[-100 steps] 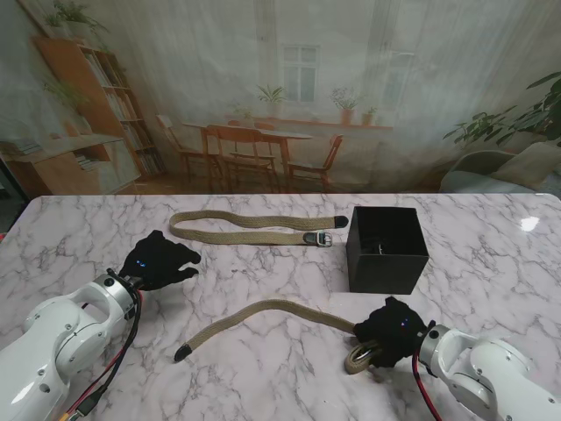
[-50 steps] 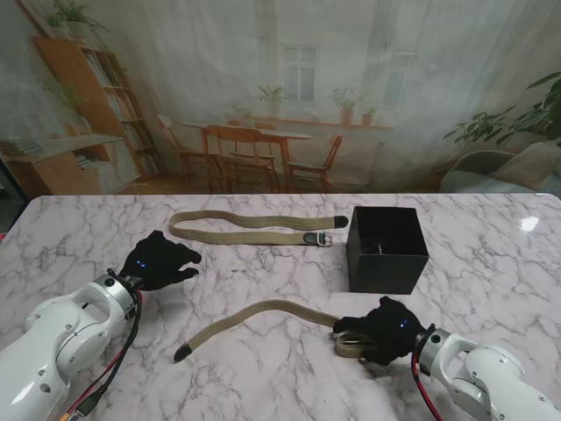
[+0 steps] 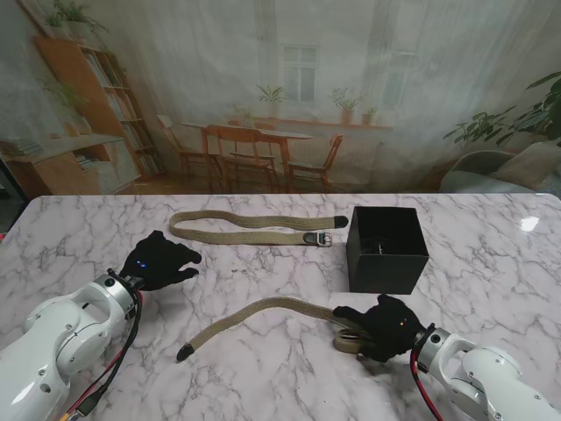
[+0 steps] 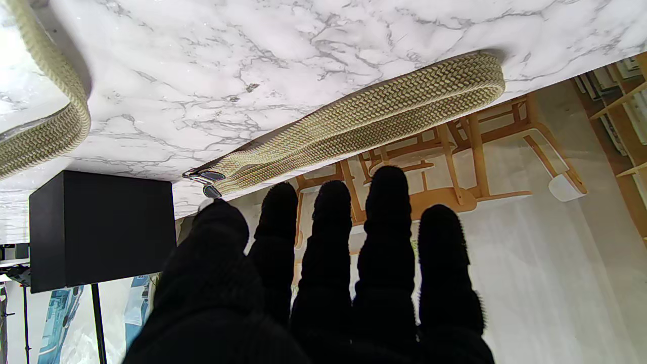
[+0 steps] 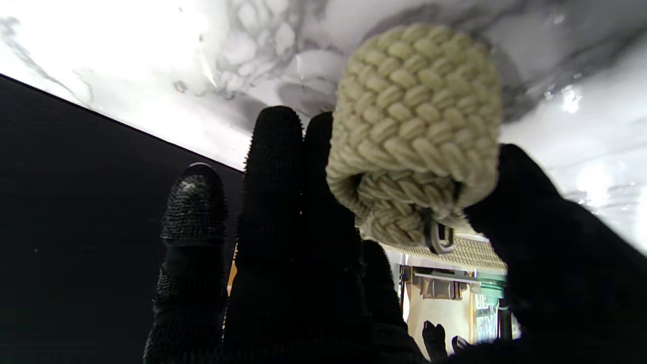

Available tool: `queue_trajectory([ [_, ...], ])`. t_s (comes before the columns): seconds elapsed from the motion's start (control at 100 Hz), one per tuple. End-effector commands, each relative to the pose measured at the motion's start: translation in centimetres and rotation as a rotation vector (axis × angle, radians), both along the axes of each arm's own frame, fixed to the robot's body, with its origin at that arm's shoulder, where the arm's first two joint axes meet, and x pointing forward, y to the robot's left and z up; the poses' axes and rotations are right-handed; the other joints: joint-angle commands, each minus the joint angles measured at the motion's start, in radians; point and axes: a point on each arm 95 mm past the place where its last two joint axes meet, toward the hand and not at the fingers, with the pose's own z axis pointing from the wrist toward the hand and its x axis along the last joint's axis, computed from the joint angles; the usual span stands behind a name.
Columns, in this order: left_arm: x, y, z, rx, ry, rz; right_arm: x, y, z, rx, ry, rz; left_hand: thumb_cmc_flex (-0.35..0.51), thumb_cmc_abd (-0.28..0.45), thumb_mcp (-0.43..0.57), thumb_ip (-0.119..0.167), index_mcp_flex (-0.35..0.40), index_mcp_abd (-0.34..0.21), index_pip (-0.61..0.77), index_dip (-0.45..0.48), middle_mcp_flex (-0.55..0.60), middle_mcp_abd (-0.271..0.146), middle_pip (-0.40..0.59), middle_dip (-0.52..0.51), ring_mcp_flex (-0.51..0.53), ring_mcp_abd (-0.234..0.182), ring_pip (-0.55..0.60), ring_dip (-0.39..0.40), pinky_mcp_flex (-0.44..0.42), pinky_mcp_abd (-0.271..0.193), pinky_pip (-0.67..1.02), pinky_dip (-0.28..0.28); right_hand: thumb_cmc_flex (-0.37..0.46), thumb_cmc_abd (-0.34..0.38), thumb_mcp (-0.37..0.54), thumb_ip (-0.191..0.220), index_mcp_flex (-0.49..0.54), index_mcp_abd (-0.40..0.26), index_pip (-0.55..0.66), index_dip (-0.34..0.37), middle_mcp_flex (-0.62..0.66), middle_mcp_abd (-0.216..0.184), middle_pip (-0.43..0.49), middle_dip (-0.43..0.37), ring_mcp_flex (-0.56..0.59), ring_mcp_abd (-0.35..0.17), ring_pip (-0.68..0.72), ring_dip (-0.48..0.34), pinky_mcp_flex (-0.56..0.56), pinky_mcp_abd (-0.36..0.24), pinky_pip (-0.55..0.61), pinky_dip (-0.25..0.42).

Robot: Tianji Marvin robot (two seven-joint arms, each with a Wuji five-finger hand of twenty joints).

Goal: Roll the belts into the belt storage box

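Note:
Two woven khaki belts lie on the marble table. The near belt [image 3: 263, 311] runs from its dark tip at the left to a small rolled coil [image 5: 414, 131] at its buckle end. My right hand [image 3: 381, 324] is shut on that coil, thumb on one side and fingers on the other. The far belt [image 3: 250, 226] lies folded double and flat, buckle toward the black storage box [image 3: 386, 248]. My left hand [image 3: 159, 260] hovers open to the left, fingers slightly apart, holding nothing; the far belt [image 4: 364, 121] lies beyond its fingertips [image 4: 386, 187].
The black box [image 4: 101, 227] stands just beyond my right hand, its dark wall [image 5: 76, 227] filling one side of the right wrist view. The table's far edge [image 3: 280, 196] runs behind the far belt.
My right hand has moved left along the near belt, rolling its buckle end into a tighter coil; the free length is shorter. The left hand and far belt have not moved.

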Motion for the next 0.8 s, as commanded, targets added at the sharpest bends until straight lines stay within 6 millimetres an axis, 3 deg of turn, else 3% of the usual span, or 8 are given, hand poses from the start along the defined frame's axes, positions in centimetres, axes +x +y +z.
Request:
queue_trajectory([
  [0.0,0.0,0.0,-0.2,0.008,0.012,0.003,-0.1,0.0,-0.2,0.009,-0.017,-0.002,0.039,0.047,-0.014,-0.009,-0.026,0.019,-0.007,-0.01,0.019,0.018,0.018,0.011,0.001,0.016,-0.005,-0.005,-0.008,0.029,-0.012,-0.01,0.091,0.079,0.115,0.098,-0.047,-0.064,-0.05,-0.038,0.095,-0.111,0.115,0.015,0.028,-0.086,0.027,-0.004,0.007,0.03,0.028,-0.012],
  [0.05,0.0,0.0,-0.2,0.009,0.012,0.003,-0.1,0.0,-0.2,0.02,-0.021,-0.008,0.039,0.049,-0.013,-0.009,-0.028,0.019,-0.008,-0.01,0.018,0.017,0.018,0.011,0.0,0.016,-0.006,-0.005,-0.007,0.029,-0.012,-0.01,0.095,0.106,0.102,0.096,-0.047,-0.046,-0.061,-0.044,0.096,-0.099,0.113,0.014,0.041,-0.076,0.037,0.001,0.007,0.027,0.029,-0.012],
  [0.16,0.0,0.0,-0.2,0.009,0.012,0.003,-0.1,0.1,-0.4,0.042,-0.027,-0.035,0.04,0.048,-0.014,-0.009,-0.03,0.02,-0.008,-0.01,0.018,0.018,0.018,0.011,0.0,0.016,-0.006,-0.005,-0.008,0.031,-0.011,-0.009,0.089,0.192,0.048,0.097,-0.044,0.156,-0.051,-0.046,0.109,-0.089,0.123,0.009,0.051,-0.068,0.047,0.008,0.006,0.001,0.032,-0.014],
  [0.27,0.0,0.0,-0.2,0.01,0.012,0.003,0.0,0.2,-0.7,0.039,-0.033,-0.065,0.039,0.047,-0.014,-0.009,-0.029,0.02,-0.008,-0.01,0.018,0.017,0.018,0.011,0.0,0.017,-0.006,-0.005,-0.007,0.03,-0.011,-0.01,0.134,0.228,0.039,0.103,-0.045,0.225,0.022,-0.017,0.126,-0.077,0.182,0.02,0.063,-0.061,0.062,0.011,0.006,-0.007,0.041,-0.02],
  [0.4,0.0,0.0,-0.2,0.01,0.013,0.003,-0.1,0.2,-1.1,0.024,-0.013,-0.104,0.04,0.048,-0.013,-0.009,-0.031,0.021,-0.01,-0.011,0.018,0.018,0.018,0.011,0.0,0.017,-0.006,-0.005,-0.007,0.03,-0.011,-0.01,0.16,0.23,0.066,0.113,-0.043,0.25,0.1,0.021,0.125,-0.048,0.288,0.049,0.077,-0.037,0.081,0.011,0.008,0.001,0.06,-0.02],
  [0.55,0.0,-0.1,-0.2,0.011,0.014,0.003,0.0,0.4,-1.4,0.012,-0.016,-0.136,0.038,0.047,-0.015,-0.009,-0.031,0.021,-0.01,-0.011,0.018,0.017,0.018,0.011,0.001,0.017,-0.005,-0.005,-0.007,0.03,-0.011,-0.01,0.195,0.216,0.096,0.119,-0.004,0.211,0.119,0.038,0.124,-0.017,0.393,0.079,0.112,0.001,0.163,0.036,0.029,0.036,0.092,-0.013],
  [0.65,0.0,-0.1,-0.2,0.011,0.015,0.003,0.1,0.5,-1.5,0.018,-0.027,-0.161,0.039,0.048,-0.014,-0.009,-0.031,0.021,-0.01,-0.01,0.018,0.016,0.018,0.011,0.0,0.017,-0.006,-0.005,-0.007,0.029,-0.011,-0.01,0.198,0.205,0.114,0.121,0.043,0.249,0.123,0.048,0.125,0.0,0.422,0.083,0.113,0.012,0.227,0.042,0.049,0.035,0.107,-0.017],
  [0.79,0.0,0.0,-0.2,0.01,0.015,0.004,0.0,0.5,-1.5,0.006,-0.011,-0.18,0.042,0.048,-0.013,-0.009,-0.03,0.02,-0.009,-0.01,0.019,0.017,0.018,0.011,0.001,0.015,-0.005,-0.005,-0.007,0.029,-0.011,-0.01,0.145,0.207,0.066,0.123,0.3,0.217,0.116,0.075,0.124,-0.006,0.437,0.081,0.109,0.007,0.242,0.012,0.04,0.039,0.11,-0.03],
])
